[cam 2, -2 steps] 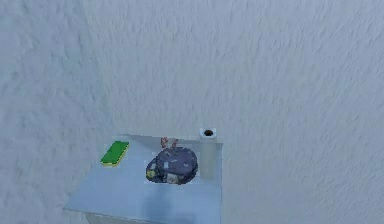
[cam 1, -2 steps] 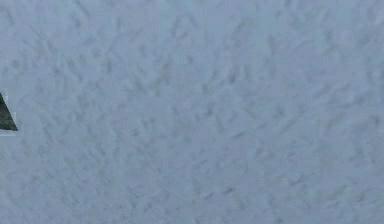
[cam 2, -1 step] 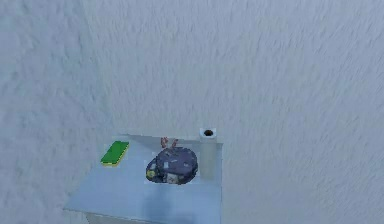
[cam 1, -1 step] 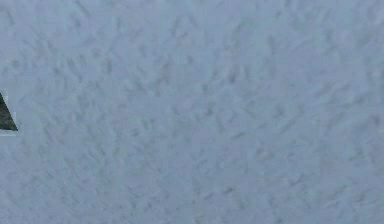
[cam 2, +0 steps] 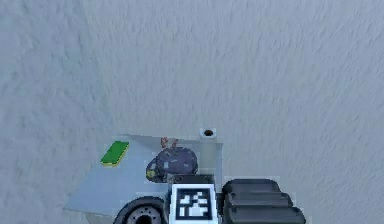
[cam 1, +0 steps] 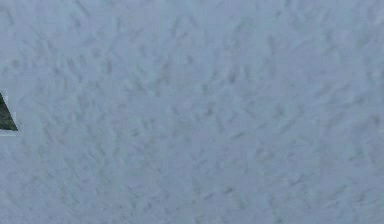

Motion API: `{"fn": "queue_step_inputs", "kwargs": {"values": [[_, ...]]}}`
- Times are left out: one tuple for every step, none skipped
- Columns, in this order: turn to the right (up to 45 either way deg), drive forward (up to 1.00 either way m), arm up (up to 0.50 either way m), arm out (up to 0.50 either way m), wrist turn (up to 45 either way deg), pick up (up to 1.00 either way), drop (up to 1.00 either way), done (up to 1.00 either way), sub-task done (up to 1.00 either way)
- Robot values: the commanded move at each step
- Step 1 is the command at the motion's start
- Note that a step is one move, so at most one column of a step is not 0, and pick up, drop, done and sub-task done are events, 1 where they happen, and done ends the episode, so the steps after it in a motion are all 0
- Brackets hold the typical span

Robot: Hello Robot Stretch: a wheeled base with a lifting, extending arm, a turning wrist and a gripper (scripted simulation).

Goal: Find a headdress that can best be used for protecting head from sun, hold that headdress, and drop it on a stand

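Observation:
A dark blue-grey rounded lump (cam 2: 173,163), possibly a headdress, lies on a pale grey tabletop (cam 2: 115,188) low in the arm side view. Just below it, at the bottom edge, stands a white square with black marks (cam 2: 195,204). Right of that square is the gripper's dark body (cam 2: 146,210). I cannot make out the gripper's far end, and I cannot tell whether it holds anything.
A flat green item (cam 2: 114,154) lies near the tabletop's left corner, and a small white cylinder (cam 2: 209,132) stands at its far edge. A textured blue-grey wall (cam 2: 200,60) rises behind it. The same wall (cam 1: 200,110) stands close ahead, with a dark triangle (cam 1: 6,115) at the forward view's left edge.

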Motion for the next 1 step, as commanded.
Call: {"fn": "queue_step_inputs", "kwargs": {"values": [[0.0, 0.0, 0.0, 0.24, 0.0, 0.0, 0.0, 0.0, 0.0]]}}
